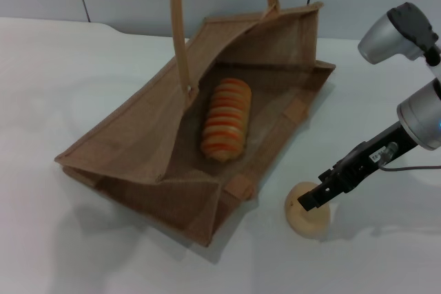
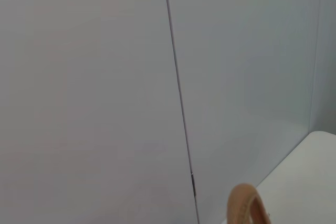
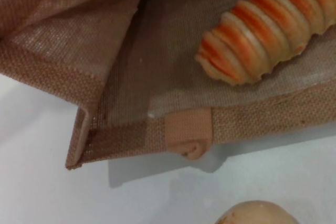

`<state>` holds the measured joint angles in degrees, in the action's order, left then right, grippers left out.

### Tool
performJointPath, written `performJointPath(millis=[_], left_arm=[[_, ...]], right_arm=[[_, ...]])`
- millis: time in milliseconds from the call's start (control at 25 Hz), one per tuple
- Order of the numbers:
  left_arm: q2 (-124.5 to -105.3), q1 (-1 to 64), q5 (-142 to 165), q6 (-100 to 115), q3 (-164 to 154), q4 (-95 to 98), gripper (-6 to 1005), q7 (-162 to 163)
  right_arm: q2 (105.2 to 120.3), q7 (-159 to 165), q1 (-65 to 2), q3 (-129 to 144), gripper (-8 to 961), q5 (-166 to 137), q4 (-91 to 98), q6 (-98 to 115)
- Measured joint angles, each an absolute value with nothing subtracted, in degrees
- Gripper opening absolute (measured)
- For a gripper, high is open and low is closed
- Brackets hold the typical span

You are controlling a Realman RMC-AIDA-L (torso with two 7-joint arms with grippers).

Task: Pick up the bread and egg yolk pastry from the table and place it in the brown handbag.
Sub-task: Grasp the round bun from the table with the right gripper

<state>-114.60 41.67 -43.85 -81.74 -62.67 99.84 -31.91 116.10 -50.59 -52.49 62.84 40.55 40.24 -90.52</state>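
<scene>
Pastry, the egg yolk pastry (image 1: 308, 219), sits lower right on the table (image 1: 62, 239), partly hidden by the right gripper (image 1: 308, 202); I cannot tell its grip. Bread (image 1: 226, 129) lies inside the brown handbag (image 1: 138, 142), centre frame. Left gripper is out of view.

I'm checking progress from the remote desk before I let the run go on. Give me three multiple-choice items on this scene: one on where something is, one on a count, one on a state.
1. Where is the bread?
A. inside the brown handbag
B. on the table beside the bag
C. in the right gripper

2. How many food items lie inside the bag?
A. none
B. one
C. two

3. What is the state of the egg yolk pastry?
A. resting on the table, with the right gripper at it
B. lifted above the bag
C. lying on the bread

Answers:
1 A, the striped loaf lies on the bag's inner wall.
2 B, only the loaf is inside.
3 A, the bun sits on the white surface outside the bag.
</scene>
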Motion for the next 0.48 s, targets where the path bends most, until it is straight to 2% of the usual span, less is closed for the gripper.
performJointPath(millis=[480], left_arm=[[-114.70, 41.7, -43.8, -81.7, -62.7, 99.8, 100, -31.9]], right_arm=[[116.01, -50.8, -54.1, 65.0, 832, 40.2, 35.4, -86.7]])
